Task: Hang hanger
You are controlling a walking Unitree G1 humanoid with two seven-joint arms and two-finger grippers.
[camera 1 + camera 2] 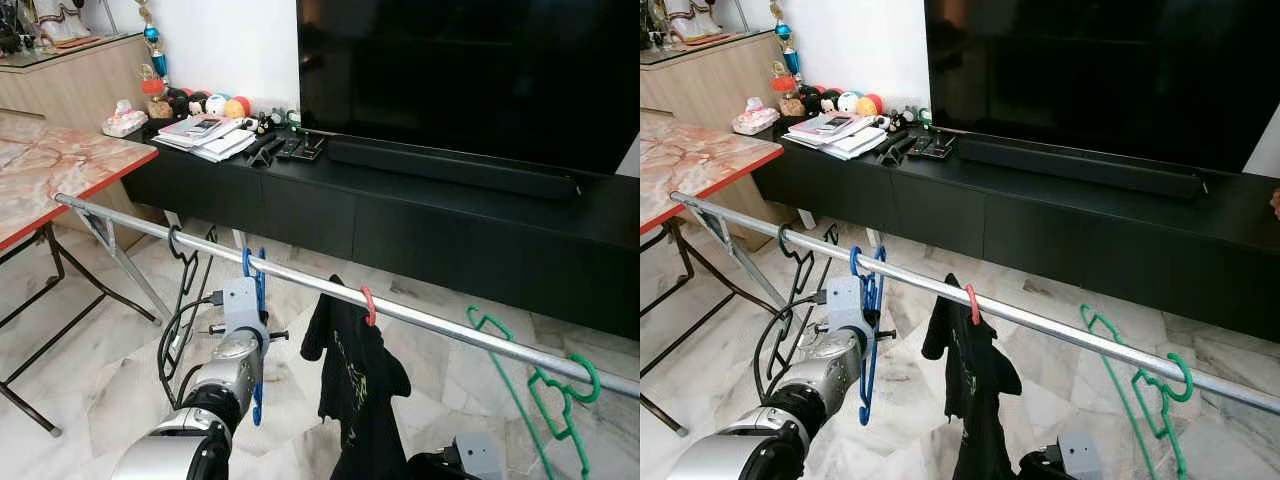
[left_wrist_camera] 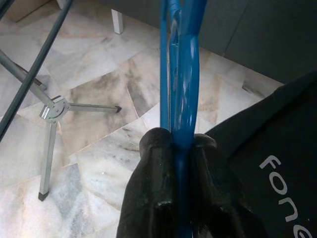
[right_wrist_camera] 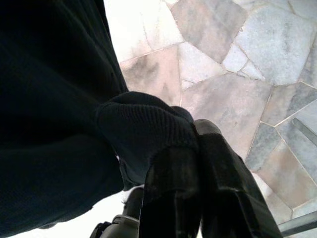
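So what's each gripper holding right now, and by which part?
Left gripper: blue hanger, by its side bar. Right gripper: black shirt, pinched at a fold.

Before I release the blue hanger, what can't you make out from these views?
- Right gripper: in the eye views it lies below the frame edge; in the wrist view its fingers press the black shirt, grip unclear.
- Red hanger: body hidden inside the shirt.
- Blue hanger: the left gripper covers its middle.
- Rail: far end cut off, right edge.

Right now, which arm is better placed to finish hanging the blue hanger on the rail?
Left. The left gripper is shut on the blue hanger, hooked over the rail; the right gripper pinches the black shirt.
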